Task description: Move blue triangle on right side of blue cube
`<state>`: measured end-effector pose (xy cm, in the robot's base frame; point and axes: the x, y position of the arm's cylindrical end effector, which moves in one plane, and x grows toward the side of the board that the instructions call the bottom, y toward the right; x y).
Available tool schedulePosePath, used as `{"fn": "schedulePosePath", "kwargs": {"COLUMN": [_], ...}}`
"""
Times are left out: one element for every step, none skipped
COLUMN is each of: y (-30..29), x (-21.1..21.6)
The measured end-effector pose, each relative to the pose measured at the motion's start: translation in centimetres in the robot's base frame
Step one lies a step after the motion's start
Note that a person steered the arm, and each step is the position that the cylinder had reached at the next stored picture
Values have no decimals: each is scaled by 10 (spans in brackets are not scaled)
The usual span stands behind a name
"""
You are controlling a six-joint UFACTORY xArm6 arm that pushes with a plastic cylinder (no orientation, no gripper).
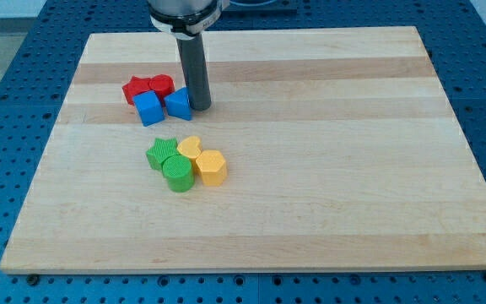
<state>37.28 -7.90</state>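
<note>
The blue triangle (177, 103) sits on the wooden board, directly to the view's right of the blue cube (148, 108), touching or nearly touching it. My tip (199, 105) stands right against the triangle's right side. The rod rises from there toward the view's top and hides a strip of the board behind it.
Two red blocks (148, 86) lie just above the blue cube. Below them is a cluster of two green blocks (170, 164) and two yellow blocks (204, 160). The wooden board (353, 186) rests on a blue perforated table.
</note>
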Motion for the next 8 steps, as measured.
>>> {"fn": "schedulePosePath", "kwargs": {"y": [18, 13, -3, -14, -21, -21, -21, -21], "x": [17, 27, 25, 22, 21, 20, 13, 3]}}
